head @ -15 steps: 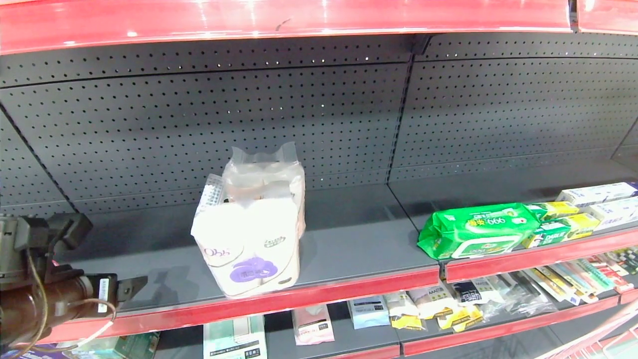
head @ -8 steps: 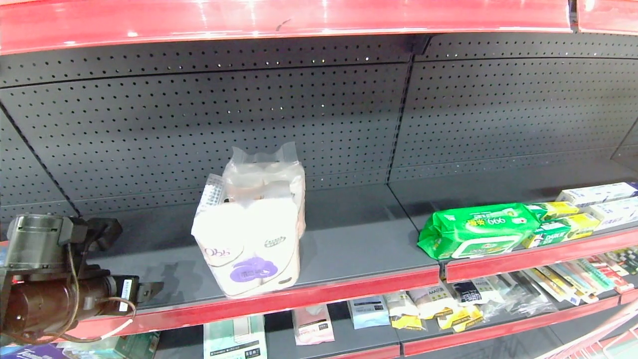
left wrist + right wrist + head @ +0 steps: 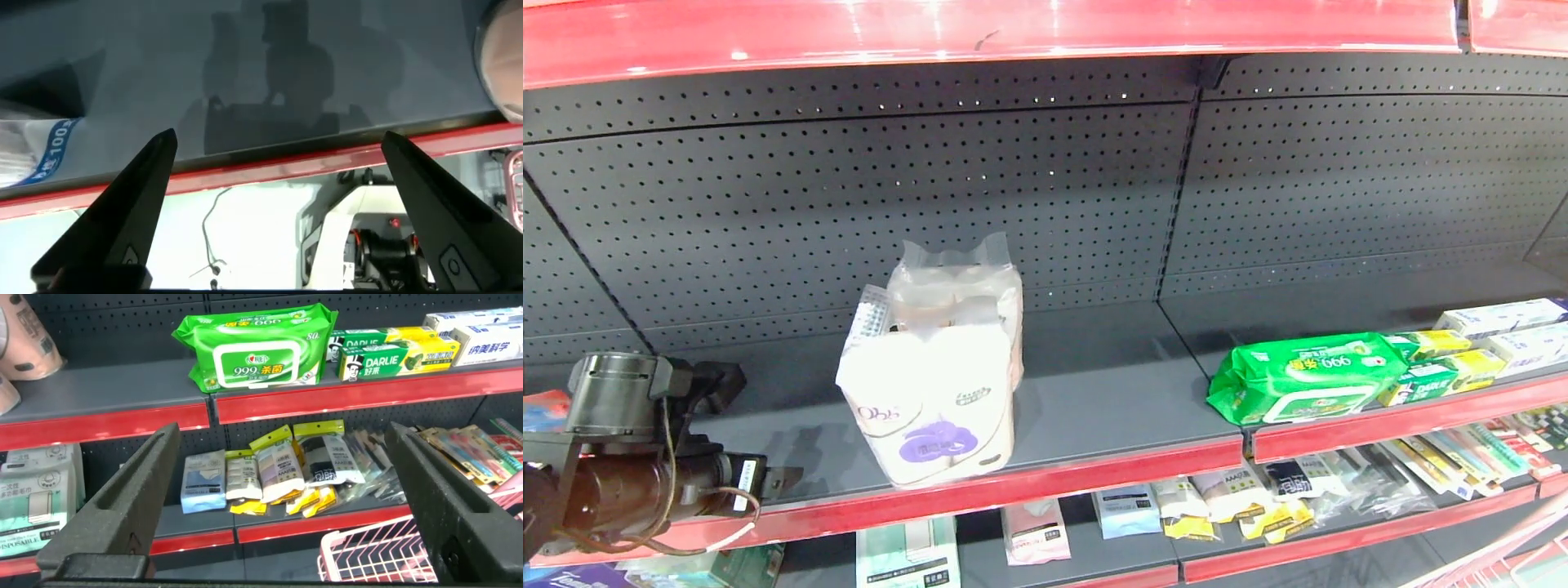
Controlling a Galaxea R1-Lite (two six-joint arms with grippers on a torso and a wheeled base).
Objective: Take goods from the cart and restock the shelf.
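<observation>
A pack of toilet rolls with a purple mark stands upright on the grey shelf, near its red front edge. My left gripper is at the shelf's left end, to the left of the pack and apart from it, open and empty. In the left wrist view its fingers spread wide over the shelf's red edge, and a roll shows at the side. My right gripper is open and empty, facing the shelves from farther out. The cart's pink wire basket lies below it.
A green wipes pack and toothpaste boxes lie on the shelf's right section. The lower shelf holds several small packets. A blue-and-white packet lies by the left gripper. Between the rolls and the wipes the shelf is bare.
My left arm has moved to the right along the shelf's front edge, bringing its open gripper closer to the toilet rolls. The goods have not moved.
</observation>
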